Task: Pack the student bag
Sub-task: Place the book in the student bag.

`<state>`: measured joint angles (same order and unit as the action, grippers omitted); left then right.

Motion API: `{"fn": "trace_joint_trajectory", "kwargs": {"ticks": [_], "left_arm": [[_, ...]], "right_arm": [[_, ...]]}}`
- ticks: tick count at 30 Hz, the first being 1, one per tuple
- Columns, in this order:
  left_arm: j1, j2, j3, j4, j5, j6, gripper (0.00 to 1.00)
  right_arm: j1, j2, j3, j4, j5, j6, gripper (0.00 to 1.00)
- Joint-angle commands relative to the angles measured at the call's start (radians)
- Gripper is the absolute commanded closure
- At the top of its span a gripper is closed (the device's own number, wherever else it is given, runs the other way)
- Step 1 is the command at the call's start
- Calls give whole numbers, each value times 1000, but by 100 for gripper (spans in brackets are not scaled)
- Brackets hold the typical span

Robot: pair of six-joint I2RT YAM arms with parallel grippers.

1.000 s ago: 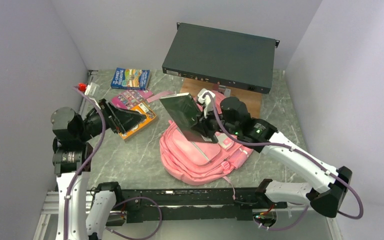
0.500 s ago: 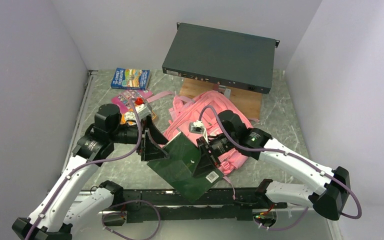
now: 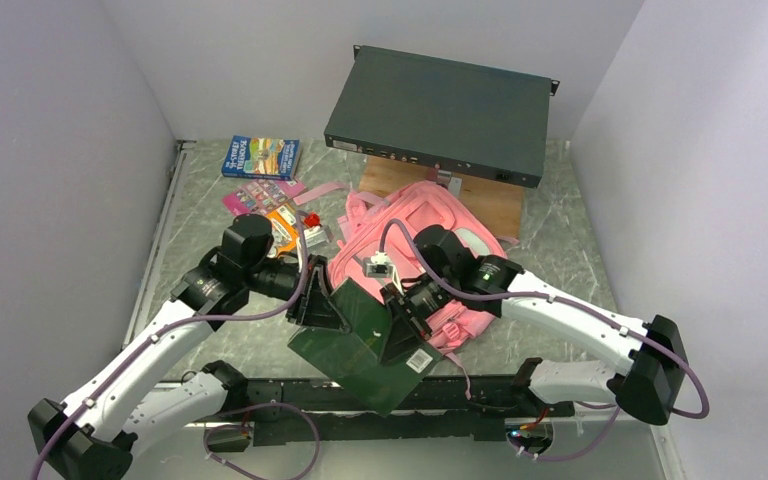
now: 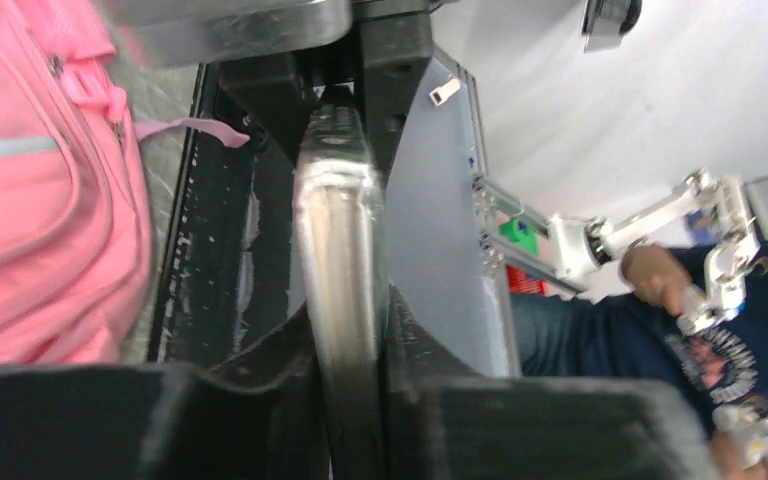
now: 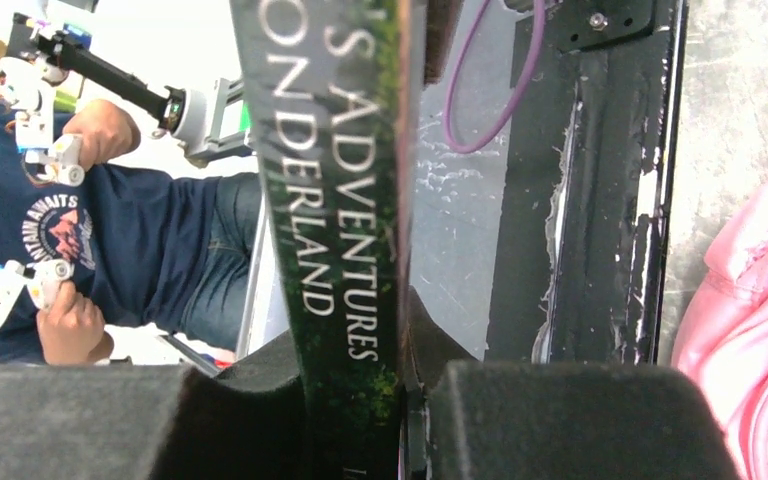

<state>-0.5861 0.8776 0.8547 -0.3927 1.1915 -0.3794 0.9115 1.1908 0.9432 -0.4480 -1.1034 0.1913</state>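
The student bag is a pink backpack lying in the middle of the table, also seen at the side as the bag and the bag. A dark green hardback book is held tilted over the table's near edge, in front of the bag. My left gripper is shut on the book's left side, clamping its pale page edge in my left gripper. My right gripper is shut on its right side, with the lettered spine between the pads of my right gripper.
A black rack unit stands on a wooden board at the back. A blue book and pink and orange books lie at the back left. A black rail runs along the near edge. A person sits beyond it.
My right arm brought the green book down from above the bag to the near edge. My left arm swung in from the left, and its jaws closed on the book.
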Motion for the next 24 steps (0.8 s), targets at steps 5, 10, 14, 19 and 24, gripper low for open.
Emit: {"fn": "trace_joint_trajectory", "kwargs": {"ticks": [5,10,14,19,24], "left_arm": [[-29,-54,61,-157,-178,110,100],[-27,-117,224,-424,-573,165,100],[-27,-144,434,-665,-1048,110,100],[-27,-214,612,-848,-1448,-5,100],[-27,-342,607,-861,-1624,-77,100]], "right_arm": [[2,-36,51,37,148,-38,77],[-12,-87,53,-5,531,-23,40],[-17,-130,50,-5,910,31,24],[-6,-111,23,104,1006,69,35],[136,12,77,121,1170,72,38]]}}
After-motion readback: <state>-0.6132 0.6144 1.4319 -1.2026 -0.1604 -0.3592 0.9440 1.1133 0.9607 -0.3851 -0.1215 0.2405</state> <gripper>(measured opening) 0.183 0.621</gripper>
